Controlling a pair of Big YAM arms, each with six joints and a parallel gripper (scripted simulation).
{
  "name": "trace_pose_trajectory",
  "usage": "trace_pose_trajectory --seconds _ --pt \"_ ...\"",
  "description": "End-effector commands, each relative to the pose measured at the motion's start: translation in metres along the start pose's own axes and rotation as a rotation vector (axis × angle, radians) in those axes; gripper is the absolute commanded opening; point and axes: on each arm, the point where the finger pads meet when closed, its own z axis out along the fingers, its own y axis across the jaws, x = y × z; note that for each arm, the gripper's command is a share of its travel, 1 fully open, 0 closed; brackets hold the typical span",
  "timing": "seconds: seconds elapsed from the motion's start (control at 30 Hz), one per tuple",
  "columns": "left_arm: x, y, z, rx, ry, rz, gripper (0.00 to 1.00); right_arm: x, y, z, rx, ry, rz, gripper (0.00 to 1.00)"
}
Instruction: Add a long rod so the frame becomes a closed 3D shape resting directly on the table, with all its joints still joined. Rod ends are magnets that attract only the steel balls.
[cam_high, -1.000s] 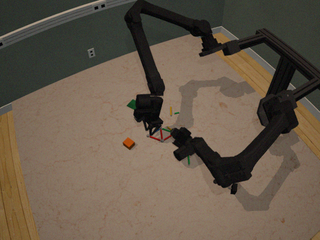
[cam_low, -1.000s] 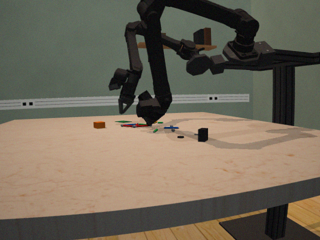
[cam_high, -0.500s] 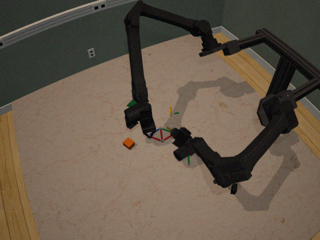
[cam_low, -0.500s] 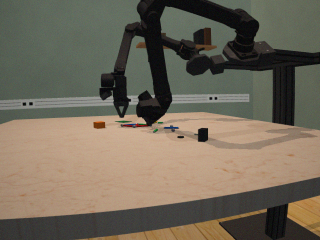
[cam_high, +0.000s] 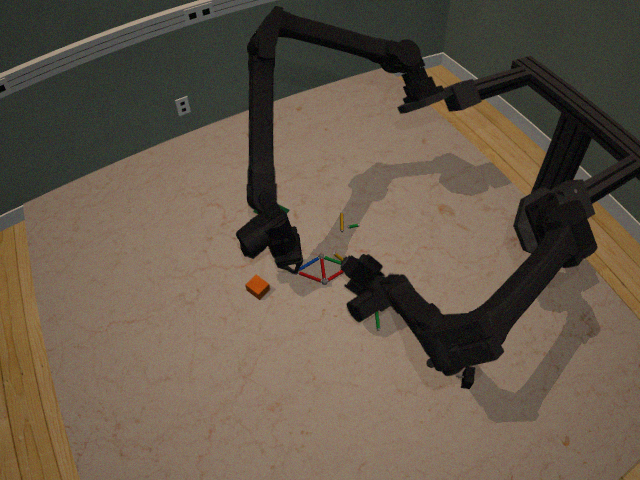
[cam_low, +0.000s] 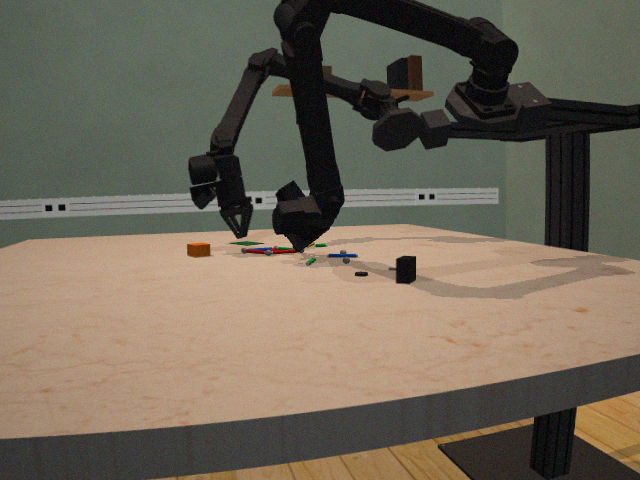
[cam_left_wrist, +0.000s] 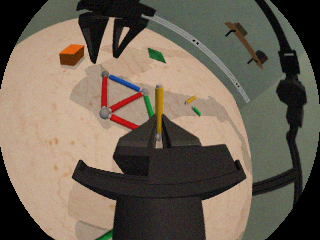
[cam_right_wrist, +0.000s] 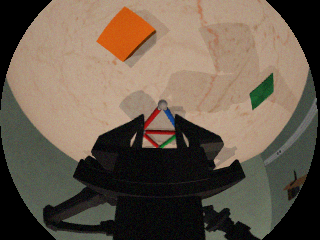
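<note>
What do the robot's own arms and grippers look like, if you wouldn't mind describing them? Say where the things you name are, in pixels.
Both arms are matte black, with thick tubular links and chunky rounded joints. The left gripper (cam_low: 300, 250) (cam_left_wrist: 159, 117) and right gripper (cam_high: 299, 269) (cam_low: 240, 235) (cam_right_wrist: 159, 118) are black too, each with two tapering, wedge-like fingers; the right one's show open triangular cut-outs. I can make out no cables or markings.

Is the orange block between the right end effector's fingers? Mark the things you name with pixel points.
No, the orange block (cam_right_wrist: 124, 34) lies on the table beyond the fingertips.

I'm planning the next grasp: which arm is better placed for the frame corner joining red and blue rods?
Right, I'd judge: its open claw hangs near that corner ball; the left claw grips a yellow rod.
</note>
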Motion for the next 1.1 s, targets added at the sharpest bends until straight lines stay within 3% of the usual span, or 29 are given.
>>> trace_pose_trajectory --seconds 0.0,0.2,0.6,1.07 --pt "-0.002 0.000 0.000 0.000 -0.004 0.005 0.00 -0.003 -0.010 0.018 0.017 0.029 0.047 0.43" --pt "-0.002 0.000 0.000 0.000 -0.004 0.005 0.00 -0.006 0.001 0.013 0.010 0.014 0.035 0.43" --pt "-0.002 0.000 0.000 0.000 -0.004 0.005 0.00 -0.013 -0.004 0.038 0.008 0.013 0.041 0.43" --pt "-0.002 0.000 0.000 0.000 -0.004 0.005 0.00 -0.012 -0.004 0.043 0.008 0.014 0.035 0.43"
